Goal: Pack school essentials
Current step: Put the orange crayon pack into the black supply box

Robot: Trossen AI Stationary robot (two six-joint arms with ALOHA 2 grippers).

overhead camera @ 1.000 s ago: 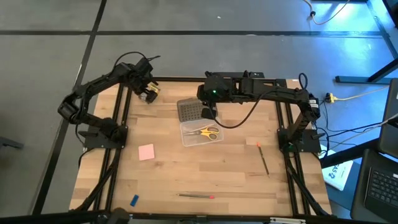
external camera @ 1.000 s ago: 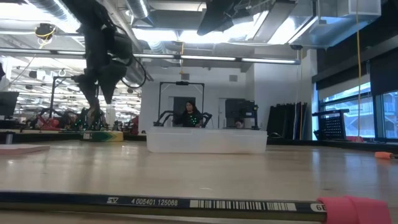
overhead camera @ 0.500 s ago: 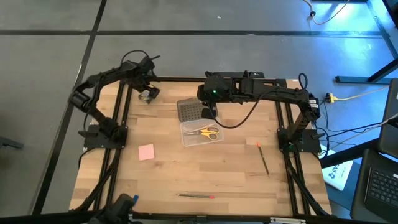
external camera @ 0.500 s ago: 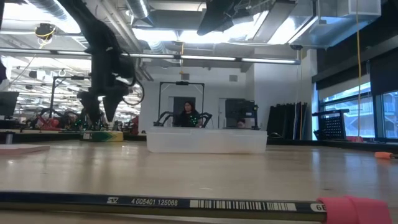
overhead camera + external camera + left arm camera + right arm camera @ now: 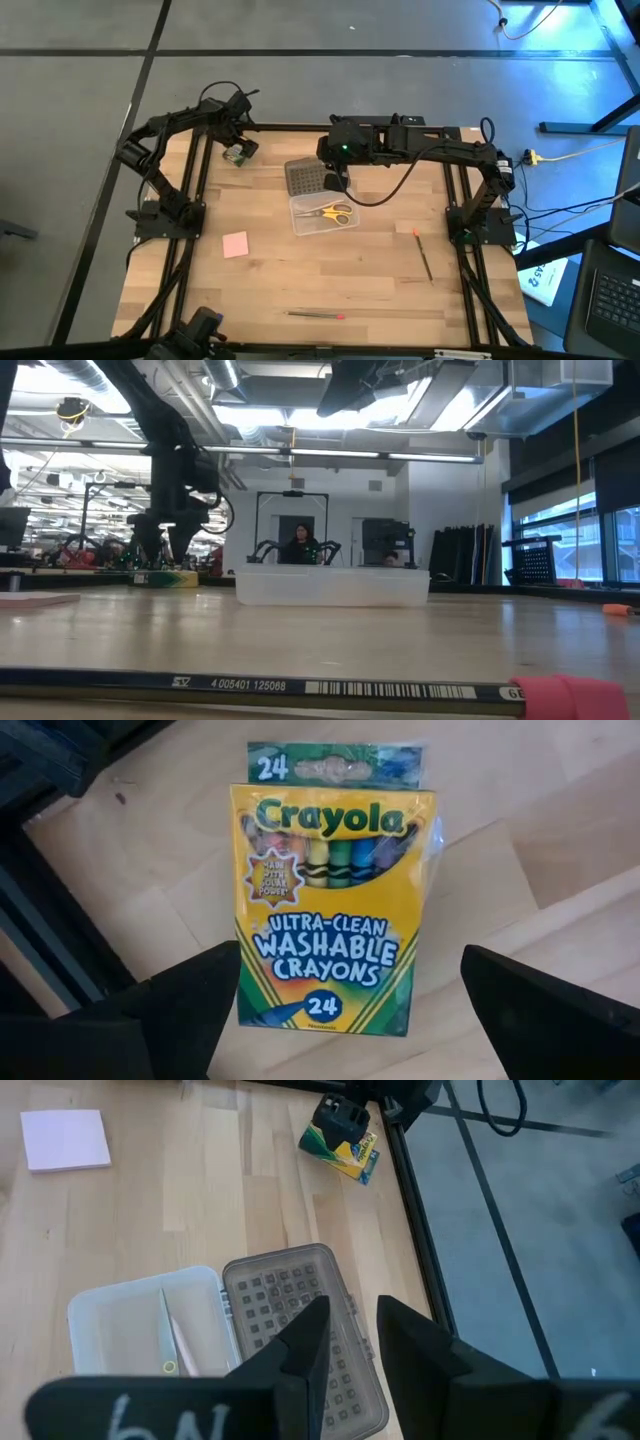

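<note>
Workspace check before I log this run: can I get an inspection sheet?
Surface: wooden table, flat.
Job's things: crayon box flat near far left corner; scissors in clear case; pink notepad, two pencils loose.
Clutter: grey studded lid beside the case.
Grippers: left gripper open over the crayon box; right gripper only slightly open above the lid.
Cables: yellow cable on floor.
Surroundings: person beyond the table.

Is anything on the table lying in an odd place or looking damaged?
Nothing looks damaged or spilled. The crayon box lies flat near a corner of the table, under the open left gripper. The scissors lie inside the clear case.
</note>
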